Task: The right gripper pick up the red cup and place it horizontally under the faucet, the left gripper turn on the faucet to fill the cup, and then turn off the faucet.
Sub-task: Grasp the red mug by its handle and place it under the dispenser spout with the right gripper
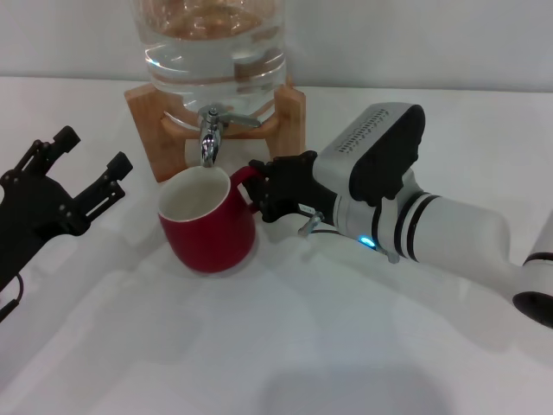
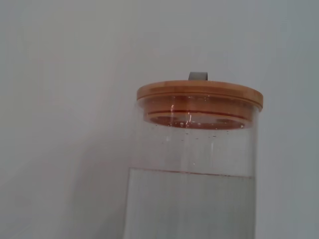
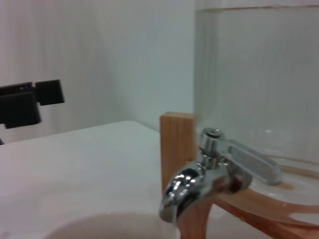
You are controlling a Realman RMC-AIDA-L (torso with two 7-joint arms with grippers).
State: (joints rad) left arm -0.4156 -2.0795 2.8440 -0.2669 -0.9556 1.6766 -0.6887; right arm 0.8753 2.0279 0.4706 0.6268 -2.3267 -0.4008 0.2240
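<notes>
Both grippers flank the faucet [image 1: 210, 130]. The right gripper [image 1: 263, 192] clenches the red cup [image 1: 207, 222] handle, rim under the spout. The left gripper [image 1: 82, 169], prongs spread and empty, sits well left of the lever.

The right gripper [image 1: 259, 192], a black pronged claw on a white arm with black bands, a grey ribbed block and a small blue light, reached in from the right, low and roughly level, its prongs closed together. The left gripper [image 1: 86, 169], a black pronged claw on a black forearm, rested at the left with prongs spread apart.
</notes>
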